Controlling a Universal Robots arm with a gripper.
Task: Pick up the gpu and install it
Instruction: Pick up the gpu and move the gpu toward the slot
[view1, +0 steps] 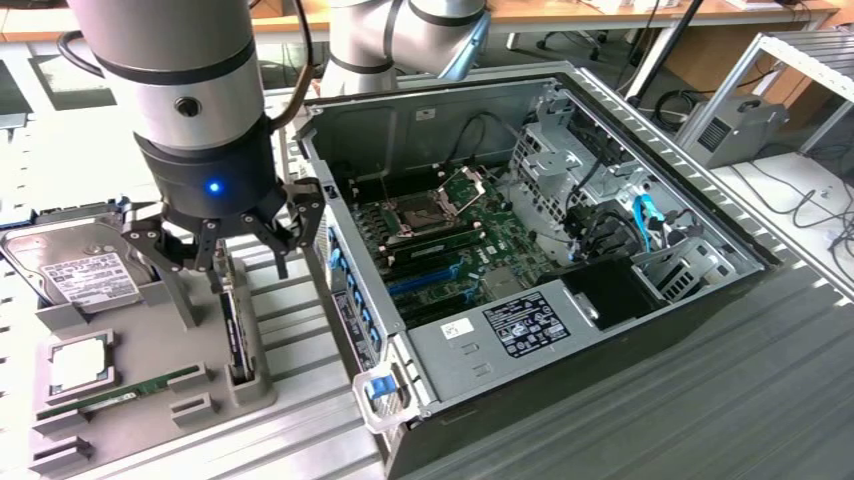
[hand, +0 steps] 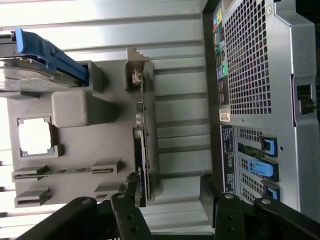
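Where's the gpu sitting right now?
The gpu stands on edge in the grey holder, on the exterior view's left of the open computer case, right under the open gripper.

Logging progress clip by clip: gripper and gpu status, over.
Gripper open, poised over the gpu, not gripping. The gpu stands on edge in the grey tray, not installed. Open computer case alongside the tray.
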